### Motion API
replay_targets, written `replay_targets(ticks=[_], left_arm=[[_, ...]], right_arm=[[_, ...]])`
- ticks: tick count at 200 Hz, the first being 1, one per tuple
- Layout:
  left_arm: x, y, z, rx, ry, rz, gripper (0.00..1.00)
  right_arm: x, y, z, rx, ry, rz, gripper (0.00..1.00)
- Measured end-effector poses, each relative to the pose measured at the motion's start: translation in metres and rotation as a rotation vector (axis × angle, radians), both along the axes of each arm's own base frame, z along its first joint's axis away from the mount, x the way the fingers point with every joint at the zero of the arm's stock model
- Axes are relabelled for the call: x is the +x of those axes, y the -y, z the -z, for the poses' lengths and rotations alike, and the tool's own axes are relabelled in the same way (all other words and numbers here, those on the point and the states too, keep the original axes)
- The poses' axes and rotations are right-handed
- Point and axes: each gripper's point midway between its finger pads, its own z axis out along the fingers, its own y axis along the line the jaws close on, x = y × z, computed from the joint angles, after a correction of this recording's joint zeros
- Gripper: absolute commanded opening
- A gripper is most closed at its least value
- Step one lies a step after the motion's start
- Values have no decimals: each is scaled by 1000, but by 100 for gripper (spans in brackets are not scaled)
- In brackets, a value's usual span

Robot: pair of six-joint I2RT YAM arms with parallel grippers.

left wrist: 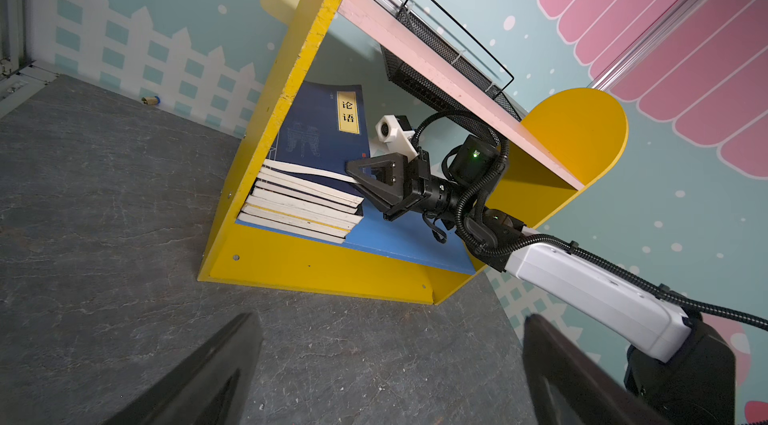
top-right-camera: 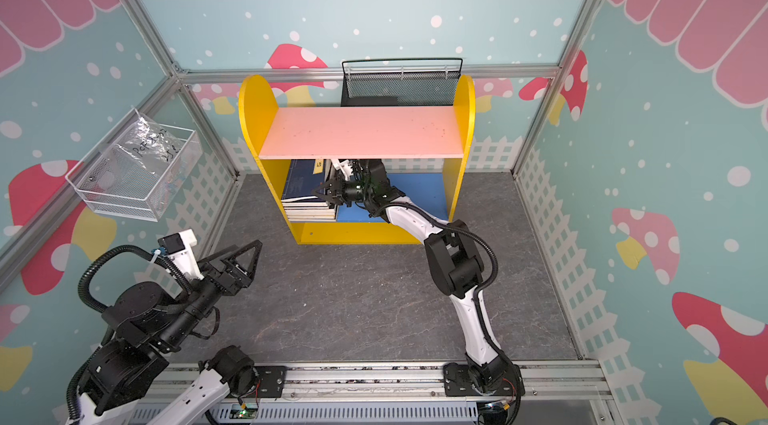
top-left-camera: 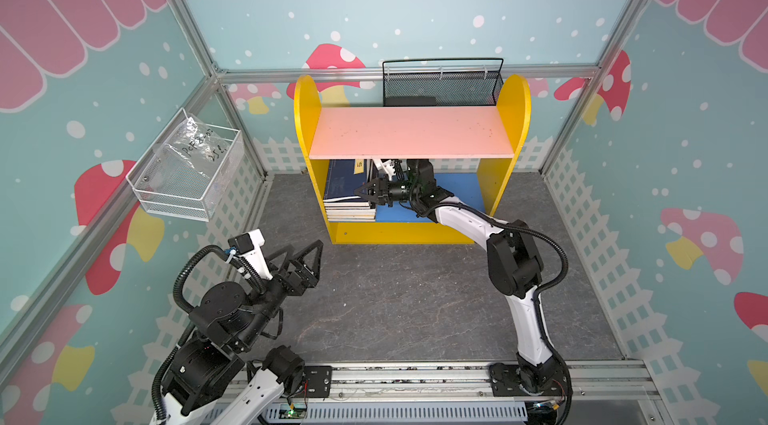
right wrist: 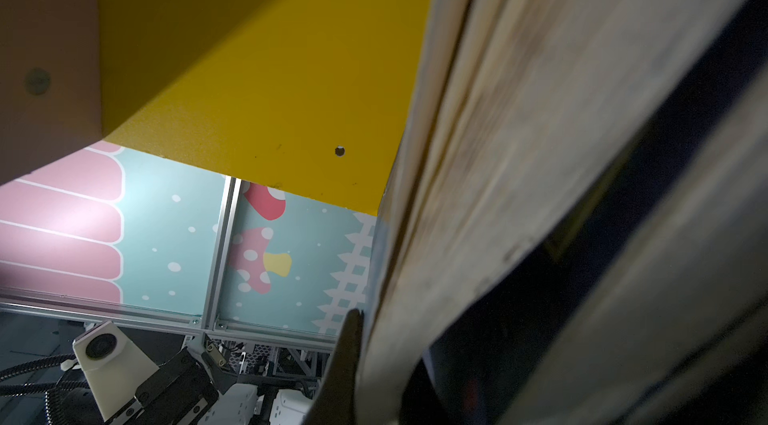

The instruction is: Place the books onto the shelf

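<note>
The shelf (top-left-camera: 305, 111) has yellow side panels, a pink upper board (top-left-camera: 411, 132) and a blue lower board (top-left-camera: 457, 190). Several books (top-left-camera: 347, 205) (top-right-camera: 309, 205) (left wrist: 303, 207) lie stacked flat at the left end of the lower board, with a navy book with a yellow label (left wrist: 316, 132) on top. My right gripper (top-left-camera: 358, 192) (top-right-camera: 316, 193) (left wrist: 353, 173) reaches in under the pink board and is shut on the top book's edge. One of its fingers (right wrist: 345, 360) presses against the pages. My left gripper (top-left-camera: 305, 248) (top-right-camera: 243, 250) (left wrist: 386, 327) hovers open and empty above the floor, front left of the shelf.
A black mesh basket (top-left-camera: 442, 86) hangs on the back wall behind the shelf. A white wire basket (top-left-camera: 187, 178) holding a plastic bag is mounted on the left wall. Grey floor (top-left-camera: 395, 298) spreads in front of the shelf, bounded by the arms' rail (top-left-camera: 415, 377).
</note>
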Motion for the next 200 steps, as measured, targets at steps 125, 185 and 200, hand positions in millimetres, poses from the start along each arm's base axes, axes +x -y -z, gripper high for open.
replay_targets(ticks=[125,185,200], left_arm=[[2,1,7,5,-14,-4,99],[5,1,9,9,-18,-11,99],[7,2,10,14,-21,-12,99]], right_arm=[[0,1,4,-15,-3,0,17],[0,1,8,-31,31,2,22],[0,1,7,-35,40,4,25]])
